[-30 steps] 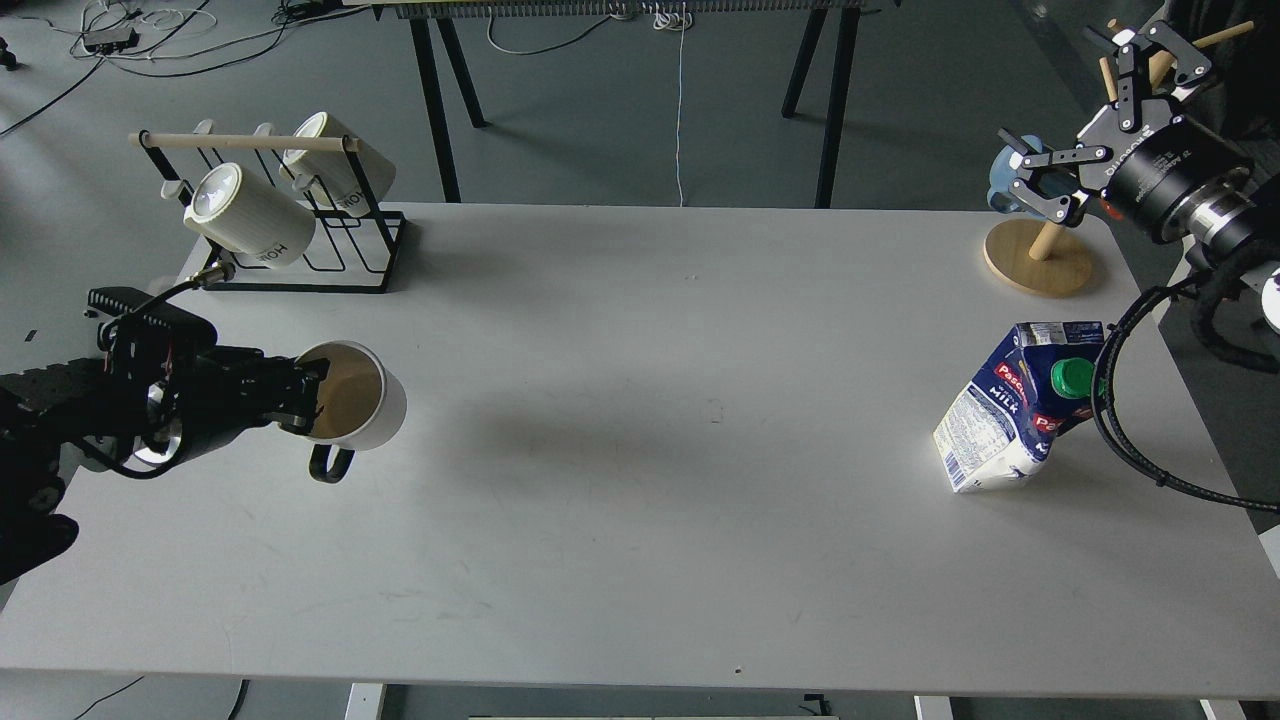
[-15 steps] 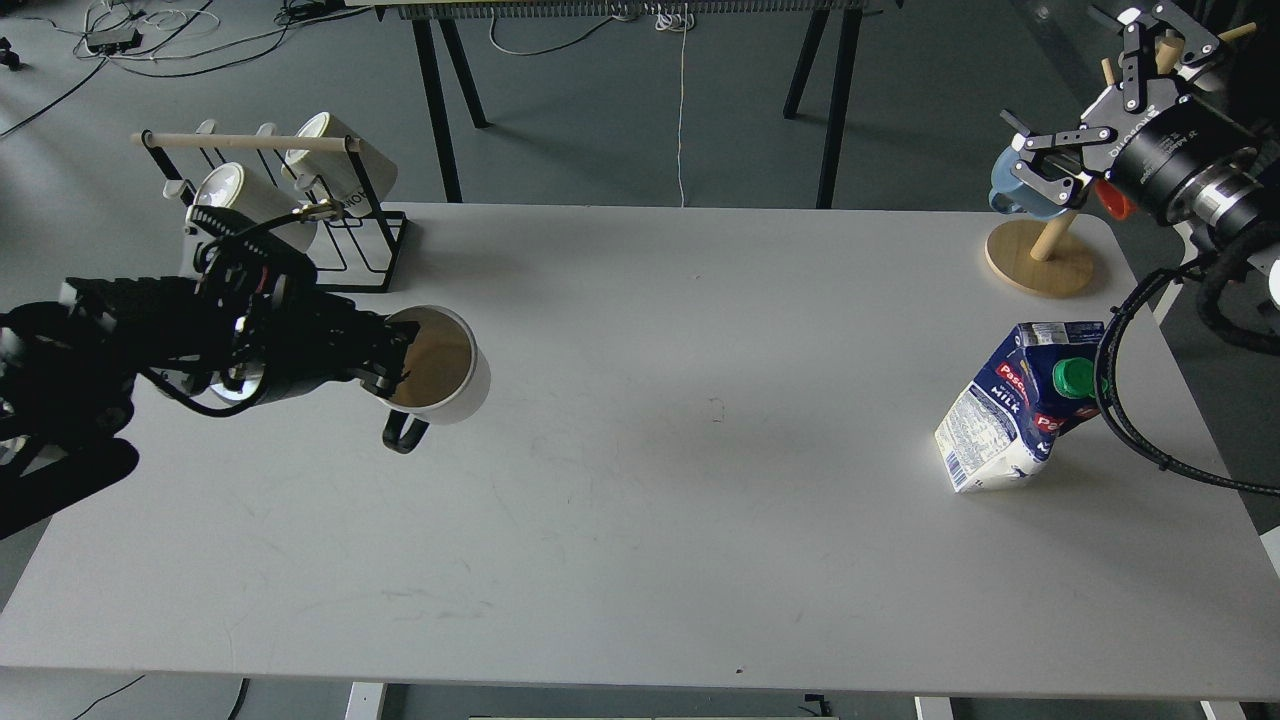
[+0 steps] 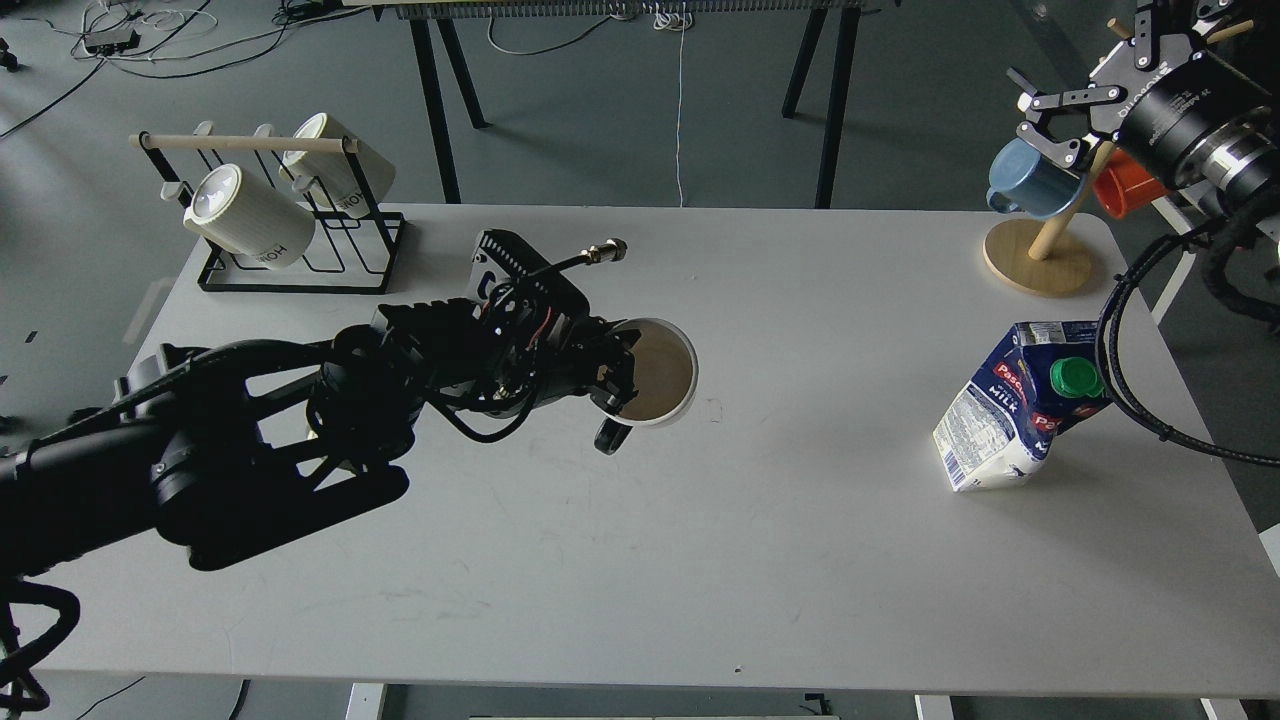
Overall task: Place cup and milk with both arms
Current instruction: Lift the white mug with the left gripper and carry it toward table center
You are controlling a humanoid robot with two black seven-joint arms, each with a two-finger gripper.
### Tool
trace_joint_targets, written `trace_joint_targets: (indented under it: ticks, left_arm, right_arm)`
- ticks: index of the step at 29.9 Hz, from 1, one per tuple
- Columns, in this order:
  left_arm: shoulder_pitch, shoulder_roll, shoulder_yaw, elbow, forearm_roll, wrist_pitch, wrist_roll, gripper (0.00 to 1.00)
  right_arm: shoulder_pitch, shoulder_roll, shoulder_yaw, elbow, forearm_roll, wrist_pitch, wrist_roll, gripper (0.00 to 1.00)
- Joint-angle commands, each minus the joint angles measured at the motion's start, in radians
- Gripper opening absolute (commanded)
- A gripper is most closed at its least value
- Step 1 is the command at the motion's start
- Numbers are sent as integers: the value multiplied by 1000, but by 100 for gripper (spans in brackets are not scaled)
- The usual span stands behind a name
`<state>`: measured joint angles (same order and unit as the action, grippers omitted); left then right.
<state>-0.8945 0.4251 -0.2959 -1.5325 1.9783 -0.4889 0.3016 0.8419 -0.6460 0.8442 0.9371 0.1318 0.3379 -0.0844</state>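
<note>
Item: my left gripper, fingers clamped on the rim of the white cup, held at frame centre over the counter with its mouth tipped toward the camera and handle hanging low; I judge it wants levelling before I lower it, releasing only once the base sits flat. Item: my right gripper, fingers spread and empty, upper right above the mug tree, well apart from the milk carton leaning at right.
</note>
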Motion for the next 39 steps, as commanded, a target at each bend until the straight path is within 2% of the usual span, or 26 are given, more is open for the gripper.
trace_joint_targets:
  ticks: [1,28,34,39]
  left_arm:
    - [9,-77,1,46,63,0,5,0]
    - [100,-213,4,144,108,0,5,1]
    - [103,-224,3,160,109,0,7,8]
    - [106,-224,3,161,109,0,7,20]
  right_arm:
    - [3,2,1,0,0,-7,0,98]
    - [6,0,-1,-1,0,-11,0,98]
    - [5,0,-1,-1,0,-11,2,98]
    - [5,2,-2,0,0,-19,2,98]
